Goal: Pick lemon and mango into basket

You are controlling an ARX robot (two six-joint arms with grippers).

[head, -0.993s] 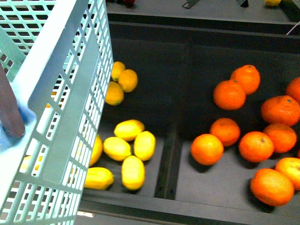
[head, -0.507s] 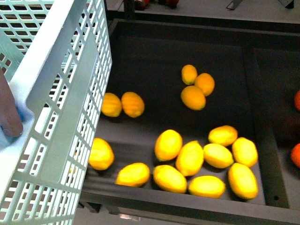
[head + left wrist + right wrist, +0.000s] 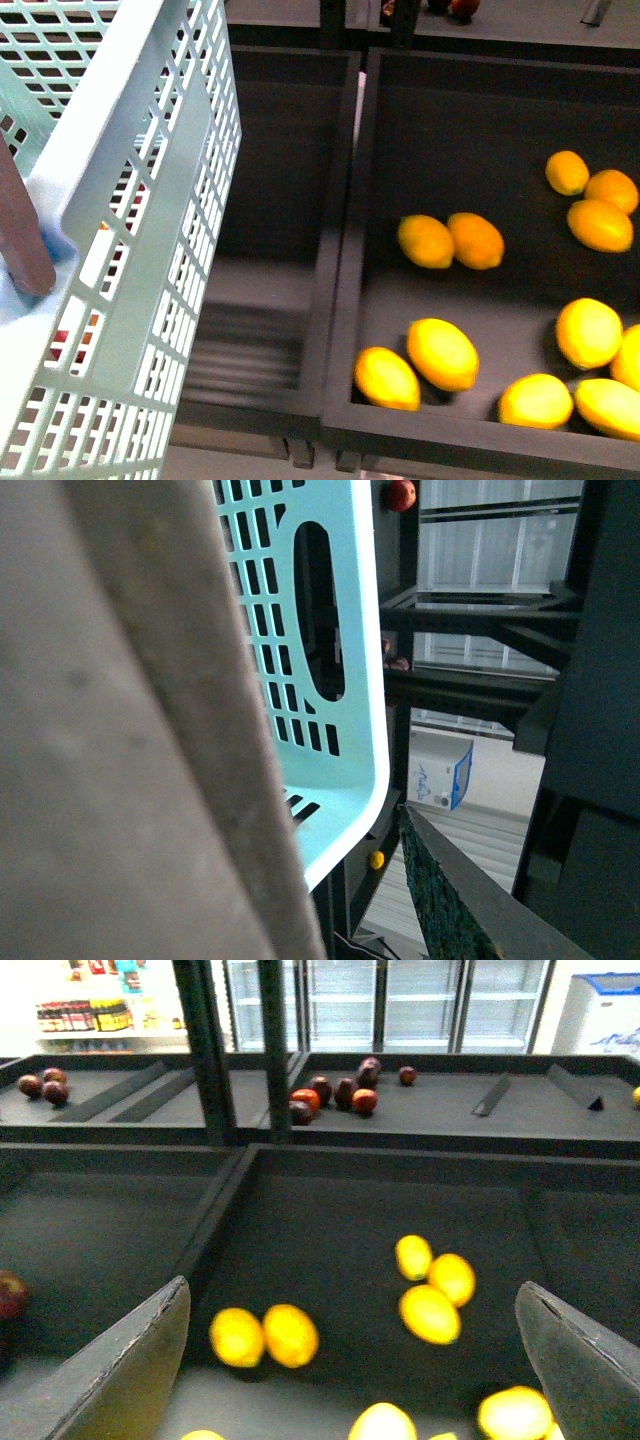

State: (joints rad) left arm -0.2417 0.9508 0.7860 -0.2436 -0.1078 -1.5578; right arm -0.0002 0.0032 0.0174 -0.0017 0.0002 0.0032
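The pale blue-green basket point(image 3: 150, 200) fills the left of the front view, tilted, with my brown gripper finger at the edge. My left gripper point(image 3: 345, 880) is shut on the basket; its rim point(image 3: 350, 730) shows in the left wrist view. Several lemons lie in a dark bin, such as one lemon point(image 3: 441, 352) near the front and a pair point(image 3: 426, 241) further back. My right gripper point(image 3: 355, 1380) is open and empty above the bin, with lemons point(image 3: 430, 1313) between its fingers point(image 3: 130, 1370). I cannot make out a mango.
A dark divider point(image 3: 338, 250) separates the lemon bin from a dark bin point(image 3: 270, 200) beside the basket. Red and dark fruits point(image 3: 335, 1093) lie on a shelf behind. A red fruit point(image 3: 8, 1295) shows at the neighbouring bin's edge.
The front view has swung left: the lemons slid to the right, the oranges left the picture, and another bin came in. The basket stays fixed in view.
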